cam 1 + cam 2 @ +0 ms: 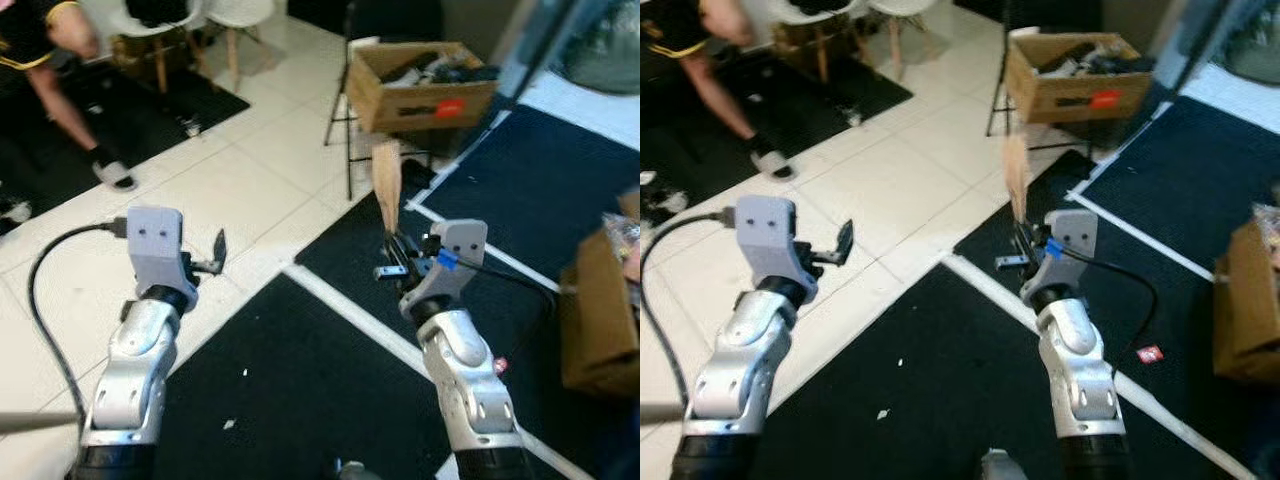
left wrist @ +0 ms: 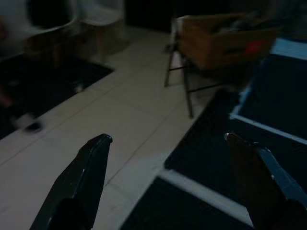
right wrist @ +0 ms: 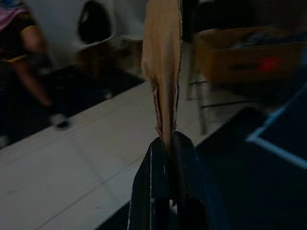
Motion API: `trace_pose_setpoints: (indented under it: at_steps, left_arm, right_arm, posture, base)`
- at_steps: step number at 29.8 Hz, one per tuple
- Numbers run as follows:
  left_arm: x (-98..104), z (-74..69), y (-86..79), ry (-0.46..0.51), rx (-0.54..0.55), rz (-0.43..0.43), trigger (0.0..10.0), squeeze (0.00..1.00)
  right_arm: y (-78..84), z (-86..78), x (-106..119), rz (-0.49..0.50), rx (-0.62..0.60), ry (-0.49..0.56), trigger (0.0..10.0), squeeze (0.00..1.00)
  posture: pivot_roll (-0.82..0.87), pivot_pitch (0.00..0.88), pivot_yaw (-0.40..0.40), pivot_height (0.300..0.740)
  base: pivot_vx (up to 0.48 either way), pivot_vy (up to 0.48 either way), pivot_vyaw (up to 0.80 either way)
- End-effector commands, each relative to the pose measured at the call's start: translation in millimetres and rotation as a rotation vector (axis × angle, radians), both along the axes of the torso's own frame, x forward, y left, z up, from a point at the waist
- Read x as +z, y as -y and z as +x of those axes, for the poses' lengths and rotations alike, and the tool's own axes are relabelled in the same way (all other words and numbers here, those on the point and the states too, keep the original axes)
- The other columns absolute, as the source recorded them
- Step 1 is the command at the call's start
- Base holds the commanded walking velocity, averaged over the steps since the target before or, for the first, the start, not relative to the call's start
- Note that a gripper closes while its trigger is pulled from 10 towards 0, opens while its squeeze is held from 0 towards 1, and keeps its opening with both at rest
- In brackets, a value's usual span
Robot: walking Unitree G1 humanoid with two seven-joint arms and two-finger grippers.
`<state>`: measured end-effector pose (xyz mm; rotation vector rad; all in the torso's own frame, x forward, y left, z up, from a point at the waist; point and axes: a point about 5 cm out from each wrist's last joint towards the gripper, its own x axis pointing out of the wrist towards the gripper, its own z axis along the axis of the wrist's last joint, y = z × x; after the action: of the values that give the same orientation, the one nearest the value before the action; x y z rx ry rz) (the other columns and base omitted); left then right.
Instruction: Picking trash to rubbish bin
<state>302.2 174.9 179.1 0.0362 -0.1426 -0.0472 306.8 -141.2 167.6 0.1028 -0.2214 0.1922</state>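
Observation:
My right gripper (image 1: 398, 247) is shut on a flat strip of brown cardboard (image 1: 386, 180) that stands upright above its fingers; the right wrist view shows the cardboard (image 3: 163, 62) pinched edge-on between the two black fingers (image 3: 152, 182). My left gripper (image 1: 212, 258) is held out over the white tile floor with its fingers (image 2: 91, 167) spread wide and nothing between them. An open cardboard box (image 1: 420, 85) holding dark rubbish rests on a black metal stand ahead, beyond the right gripper.
Black mats (image 1: 300, 390) with white tape lines cover the floor beneath and to the right. A brown box (image 1: 600, 310) stands at the right edge. A person (image 1: 50, 60) walks at the far left near white chairs (image 1: 180, 30). A small red scrap (image 1: 1149, 353) lies on the mat.

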Motion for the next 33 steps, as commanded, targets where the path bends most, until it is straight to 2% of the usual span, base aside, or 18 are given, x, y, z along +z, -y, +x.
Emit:
trace_pose_setpoints:
  at_steps: [1,10,16,19,22,27,28,33]
  left_arm:
    - [-9.0,-0.1,-2.2,-0.055,0.003,-0.004,10.0,0.0]
    - [-5.2,0.2,-1.0,-0.026,0.004,0.0,10.0,0.0]
    - [-7.6,-0.9,-3.1,-0.038,0.028,-0.035,10.0,0.0]
    - [-16.8,-4.1,-5.6,-0.071,0.032,-0.033,10.0,0.0]
    - [-32.3,-8.6,-12.3,-0.126,0.074,-0.017,10.0,0.0]
    - [-41.2,-11.2,-14.3,-0.153,0.082,-0.011,10.0,0.0]
    - [-44.7,-12.7,-14.6,-0.163,0.088,-0.013,10.0,0.0]
    - [-49.0,-12.7,-10.5,-0.176,0.068,-0.003,10.0,0.0]
  right_arm:
    - [-3.6,-1.5,-11.7,-0.01,0.012,-0.037,10.0,0.0]
    - [-3.1,-1.1,-13.0,0.003,0.014,-0.048,10.0,0.0]
    - [-6.5,-1.0,-18.5,0.012,0.04,-0.078,10.0,0.0]
    - [-8.9,-3.4,-46.3,-0.037,0.066,-0.255,10.0,0.0]
    - [-8.3,-9.4,-61.6,-0.107,0.081,-0.311,10.0,0.0]
    - [-6.6,-12.2,-66.2,-0.133,0.08,-0.316,10.0,0.0]
    - [-6.2,-13.9,-68.8,-0.142,0.088,-0.318,10.0,0.0]
    - [-6.0,-14.9,-74.8,-0.165,0.102,-0.33,10.0,0.0]
  posture:
    - [0.06,0.181,0.001,0.74]
    - [0.06,0.183,-0.003,0.74]
    - [0.07,0.178,0.002,0.74]
    - [0.06,0.172,-0.004,0.74]
    - [0.04,0.163,0.0,0.74]
    - [0.04,0.163,0.0,0.74]
    - [0.04,0.139,-0.004,0.74]
    - [0.03,0.139,-0.007,0.74]
  base:
    - [0.0,0.0,-0.8]
    - [0.0,0.0,-0.8]
    - [0.0,0.0,-0.74]
    - [0.0,0.0,0.0]
    - [0.0,0.0,0.0]
    - [0.0,0.0,0.0]
    - [0.0,0.0,0.0]
    - [0.293,0.0,0.0]
